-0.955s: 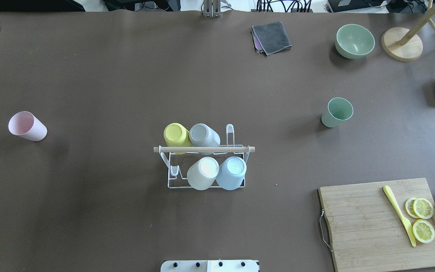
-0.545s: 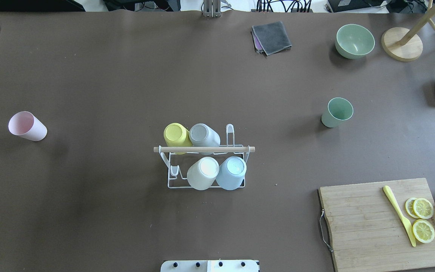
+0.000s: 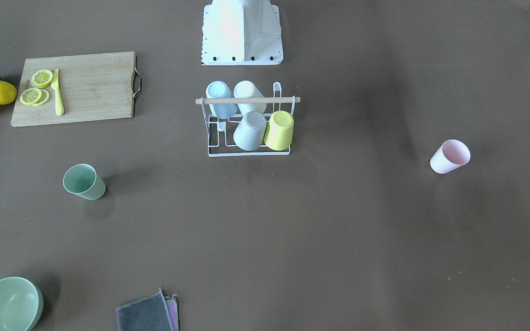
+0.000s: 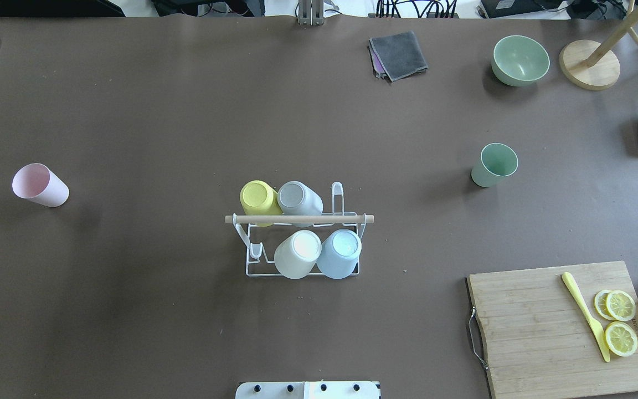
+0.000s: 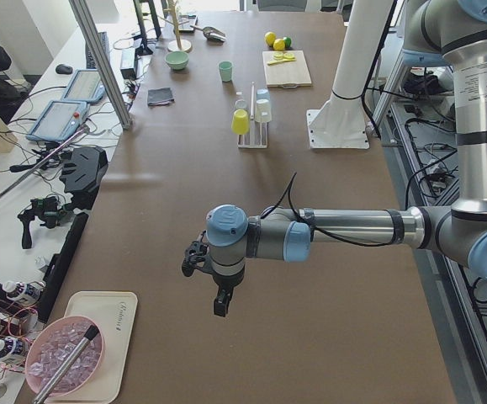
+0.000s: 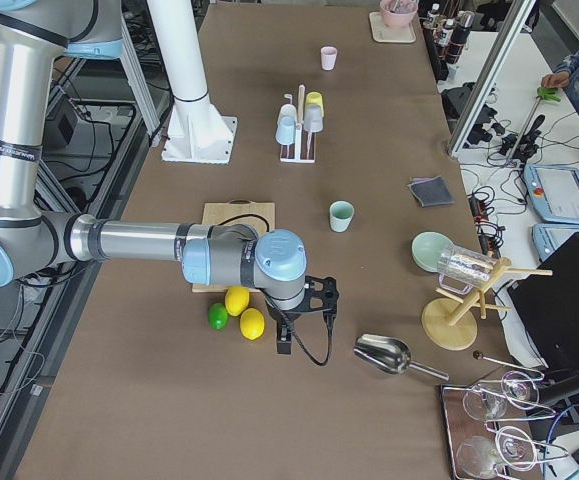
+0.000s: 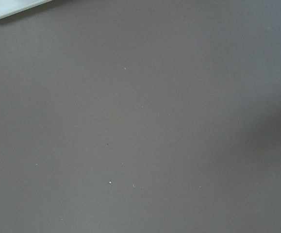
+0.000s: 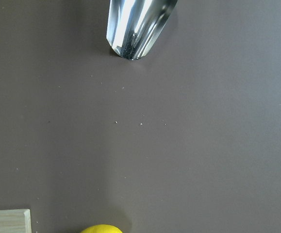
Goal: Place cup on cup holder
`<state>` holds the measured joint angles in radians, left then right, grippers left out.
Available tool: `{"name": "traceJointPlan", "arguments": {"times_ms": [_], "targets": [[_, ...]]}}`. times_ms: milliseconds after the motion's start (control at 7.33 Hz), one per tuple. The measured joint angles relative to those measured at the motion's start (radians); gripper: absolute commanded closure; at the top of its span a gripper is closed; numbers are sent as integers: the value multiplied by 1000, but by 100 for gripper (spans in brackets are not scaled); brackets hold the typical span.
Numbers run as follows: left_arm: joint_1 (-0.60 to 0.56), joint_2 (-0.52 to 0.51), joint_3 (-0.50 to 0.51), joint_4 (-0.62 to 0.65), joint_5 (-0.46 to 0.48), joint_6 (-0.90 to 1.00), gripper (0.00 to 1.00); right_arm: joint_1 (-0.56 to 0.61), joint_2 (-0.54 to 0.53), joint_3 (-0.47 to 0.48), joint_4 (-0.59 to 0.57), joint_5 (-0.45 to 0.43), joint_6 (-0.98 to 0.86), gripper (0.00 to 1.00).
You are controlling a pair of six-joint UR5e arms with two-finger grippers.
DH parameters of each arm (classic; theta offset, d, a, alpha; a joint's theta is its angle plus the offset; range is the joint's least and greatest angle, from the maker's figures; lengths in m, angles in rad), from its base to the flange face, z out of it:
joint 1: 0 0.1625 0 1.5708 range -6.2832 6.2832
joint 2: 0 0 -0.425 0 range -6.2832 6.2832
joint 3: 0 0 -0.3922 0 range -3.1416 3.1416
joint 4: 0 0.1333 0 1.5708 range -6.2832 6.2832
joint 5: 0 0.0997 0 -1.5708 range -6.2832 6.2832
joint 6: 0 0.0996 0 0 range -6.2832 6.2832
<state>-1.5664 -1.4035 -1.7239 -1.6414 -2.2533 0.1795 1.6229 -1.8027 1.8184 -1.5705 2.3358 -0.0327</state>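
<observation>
while the arms hang at the table's ends and you cannot tell if left gripper (image 5: 219,305) or right gripper (image 6: 283,345) is spread, the pink cup (image 4: 40,185) at mid-left and green cup (image 4: 494,164) at right wait loose for two free pegs on the centre cup holder (image 4: 297,219).

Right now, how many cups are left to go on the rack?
Done: yellow, grey, white and blue cups sit on the rack. In hand: nothing; the left arm and right arm hang far off. Left: the pink and green cups on the table.
</observation>
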Motion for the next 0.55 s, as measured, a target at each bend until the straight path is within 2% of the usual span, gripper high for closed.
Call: {"name": "traceJointPlan", "arguments": {"times_ms": [545], "targets": [[0, -2, -9, 0, 15, 0, 2, -7, 46, 17, -8, -16, -9, 0]]}}
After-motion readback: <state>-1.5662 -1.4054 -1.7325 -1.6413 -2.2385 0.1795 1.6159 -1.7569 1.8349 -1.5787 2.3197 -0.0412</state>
